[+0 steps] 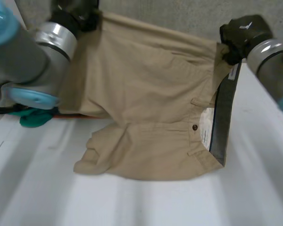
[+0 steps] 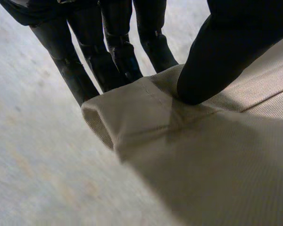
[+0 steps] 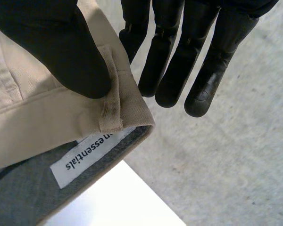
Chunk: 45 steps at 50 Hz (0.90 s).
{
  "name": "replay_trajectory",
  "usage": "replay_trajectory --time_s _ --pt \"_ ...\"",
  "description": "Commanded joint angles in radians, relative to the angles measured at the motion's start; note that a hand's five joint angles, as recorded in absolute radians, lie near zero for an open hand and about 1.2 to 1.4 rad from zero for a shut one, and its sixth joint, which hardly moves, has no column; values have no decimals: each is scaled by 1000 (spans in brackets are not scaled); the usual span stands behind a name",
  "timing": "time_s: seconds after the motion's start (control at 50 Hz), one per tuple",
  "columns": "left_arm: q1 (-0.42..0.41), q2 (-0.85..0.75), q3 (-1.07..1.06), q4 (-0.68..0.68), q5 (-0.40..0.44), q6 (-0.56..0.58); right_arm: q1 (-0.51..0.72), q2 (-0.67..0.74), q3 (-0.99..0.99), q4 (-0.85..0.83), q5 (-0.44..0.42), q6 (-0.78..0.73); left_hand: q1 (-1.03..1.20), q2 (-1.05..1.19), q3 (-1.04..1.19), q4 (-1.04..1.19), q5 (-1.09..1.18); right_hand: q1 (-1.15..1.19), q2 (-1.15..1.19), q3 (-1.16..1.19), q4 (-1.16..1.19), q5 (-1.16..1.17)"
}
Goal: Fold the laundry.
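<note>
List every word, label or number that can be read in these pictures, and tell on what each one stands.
"essentials": on the white label sewn to the grey waistband lining of the beige trousers; the letters before it are hidden under the waistband edge.
Another white label, inside the waistband in the head view: print too small to read.
No other text can be read.

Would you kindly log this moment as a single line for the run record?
left hand: pinching hem of shorts | right hand: pinching waistband corner | shorts: held up between both hands
</note>
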Motion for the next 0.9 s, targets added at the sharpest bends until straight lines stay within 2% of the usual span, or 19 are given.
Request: replay_trajectory --time_s 0.02,0.04,0.06,0.08,0.1,0.12,0.14,0.24,0.36,0.4,0.5,0.52,0.6,0.64,0.7,0.78,0.8,0.9 --pt "-7 -324 319 18 5 14 16 203 -81 -222 118 -11 250 199 205 197 236 322 122 119 106 128" --pt "-8 -351 351 19 7 14 17 240 -83 -283 126 -19 148 98 103 96 134 -545 -745 -748 -761 -739" --pt "-9 -388 397 23 7 16 19 259 -83 -308 125 -26 -515 -566 -560 -568 -529 -799 -999 -1002 -1015 -993" --pt "-9 -407 419 24 5 14 19 277 -86 -328 125 -35 -932 -982 -977 -984 -946 -799 -999 -1002 -1015 -993" --pt "-9 -419 434 27 -1 14 17 291 -87 -344 126 -46 -972 -1022 -1017 -1024 -986 -799 -999 -1002 -1015 -993" --pt "-9 -427 445 30 -4 14 17 309 -95 -347 128 -61 -876 -926 -921 -928 -890 -799 -999 -1002 -1015 -993" --pt "-9 -428 448 35 -11 14 17 314 -97 -345 128 -68 -972 -1022 -1017 -1024 -986 -799 -999 -1002 -1015 -993" --pt "-10 -358 346 30 -15 10 20 265 -43 -319 128 -71 -972 -1022 -1017 -1024 -986 -799 -999 -1002 -1015 -993" --pt "5 -101 -52 39 -1 11 19 47 185 -299 89 -75 -972 -1022 -1017 -1024 -986 -799 -999 -1002 -1015 -993" --pt "2 -48 -148 38 -1 10 17 -3 248 -284 56 -82 -972 -1022 -1017 -1024 -986 -799 -999 -1002 -1015 -993" --pt "-10 116 -421 9 -10 3 2 -108 418 -128 -94 -83 -930 -981 -975 -982 -944 -799 -999 -1002 -1015 -993" --pt "-13 179 -528 -19 -7 -1 3 -117 439 -103 -115 -83 -884 -934 -929 -936 -898 -799 -999 -1002 -1015 -993" --pt "-31 286 -726 -75 -4 -18 5 -157 526 1 -193 -100 -661 -711 -706 -713 -675 -799 -999 -1002 -1015 -993" --pt "-42 319 -791 -95 -4 -29 3 -168 563 17 -214 -126 -564 -614 -609 -616 -578 -766 -965 -968 -981 -959" --pt "-61 356 -894 -135 -2 -67 3 -169 630 14 -244 -219 -294 -344 -339 -346 -308 -689 -889 -892 -905 -883" --pt "-55 351 -948 -183 -1 -133 3 -166 689 -20 -253 -325 -273 -323 -317 -325 -286 -639 -839 -842 -855 -833" --pt "-51 351 -951 -192 -1 -145 6 -156 704 -55 -251 -348 -281 -332 -326 -333 -295 -552 -752 -755 -767 -745" --pt "-7 276 -946 -238 7 -188 9 -74 723 -160 -239 -365 -340 -390 -385 -392 -354 -492 -692 -695 -708 -686"
